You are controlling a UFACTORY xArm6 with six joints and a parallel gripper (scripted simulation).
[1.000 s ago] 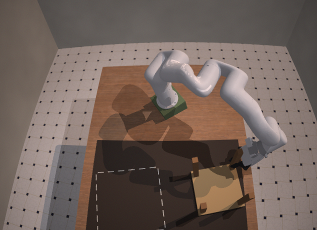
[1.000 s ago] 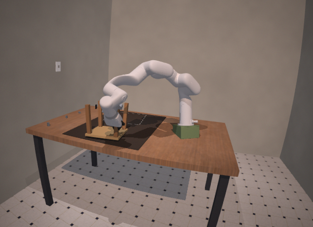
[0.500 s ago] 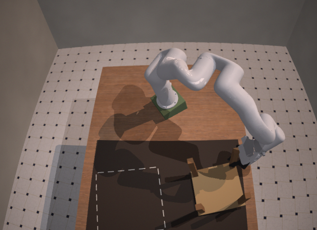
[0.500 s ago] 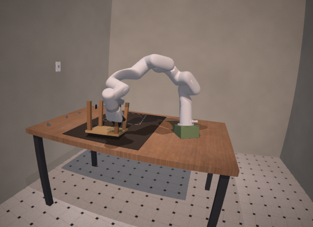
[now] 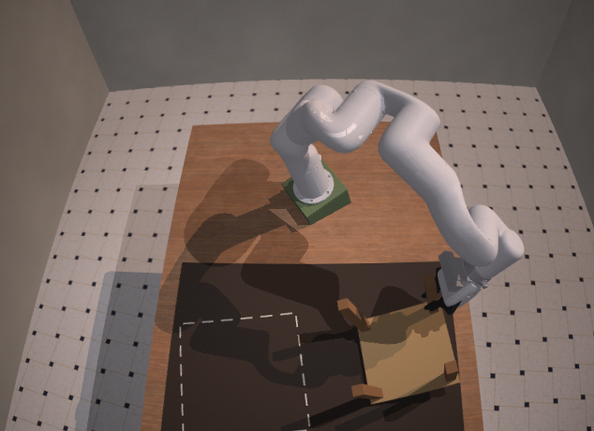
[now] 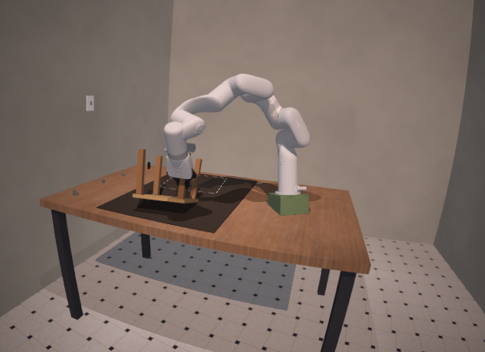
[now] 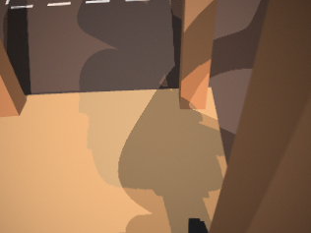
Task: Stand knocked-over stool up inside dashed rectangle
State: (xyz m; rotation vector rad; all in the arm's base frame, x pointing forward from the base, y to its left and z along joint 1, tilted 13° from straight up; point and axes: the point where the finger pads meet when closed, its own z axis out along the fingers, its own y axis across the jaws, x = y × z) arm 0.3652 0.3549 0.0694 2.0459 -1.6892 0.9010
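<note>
The wooden stool (image 5: 408, 359) (image 6: 156, 198) (image 7: 54, 161) is upside down, with its pale seat low and its legs pointing up. In the exterior view the seat is slightly tilted and raised, with dark shadow below it. My gripper (image 5: 433, 291) (image 6: 182, 182) is shut on one leg, at the stool's upper-right corner in the top view. That leg (image 7: 261, 146) fills the right of the wrist view; only one black fingertip shows there. The dashed rectangle (image 5: 245, 318) (image 7: 97, 2) lies left of the stool in the top view. Contact between seat and mat is hidden.
The dark mat (image 5: 240, 407) (image 6: 211, 223) lies under the stool and rectangle. The stool is close to the right edge of the table (image 5: 472, 397) in the top view. The green base block (image 5: 331, 203) (image 6: 289, 204) carries the arm behind the mat. Small grey pieces (image 6: 74, 192) stand along the table's far end.
</note>
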